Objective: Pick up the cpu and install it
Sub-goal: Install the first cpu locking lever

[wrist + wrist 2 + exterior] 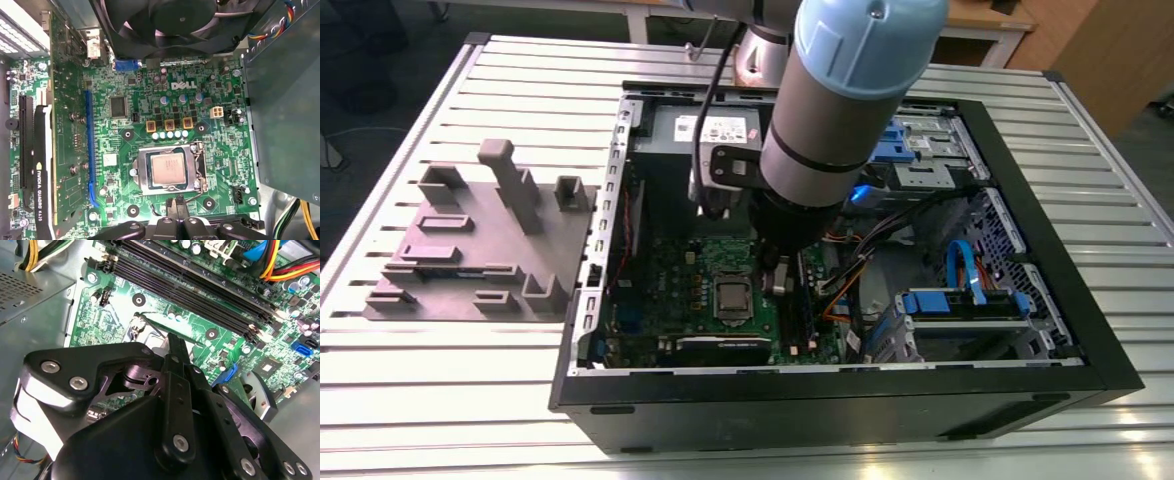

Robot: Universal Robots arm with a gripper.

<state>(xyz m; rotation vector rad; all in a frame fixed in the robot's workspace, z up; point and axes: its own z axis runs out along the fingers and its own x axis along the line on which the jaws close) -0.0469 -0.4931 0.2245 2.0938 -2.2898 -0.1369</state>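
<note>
- The small flat square cpu (169,169), with its dull silver-grey metal top, lies seated inside the square metal-framed socket (170,148) of the green motherboard (150,100). It sits level and square to the frame, which I take to mean it has already been dropped into place.
- From the exterior view the same socket (732,297) shows near the middle of the board, with the big grey-and-blue robot arm (834,110) reaching down into the open black computer case (854,395) just beside it, toward the exterior view's right.
- The black metal pincer (176,212) hangs just beside the socket's edge and apart from the chip; nothing is between its tips. In the first wrist view the two tips stand close together, so I judge it narrow and empty.
- In the second wrist view the pincer's black linkage (170,405) blocks most of the socket; its tip points down at the board close to the long black memory slots (200,295).
- The case lies on its side on the ribbed aluminium desk (427,370), presumably so the board faces up for a straight downward reach.
- The grey plastic block tray (467,250) stands on the desk well apart, at the exterior view's left, outside the case.
</note>
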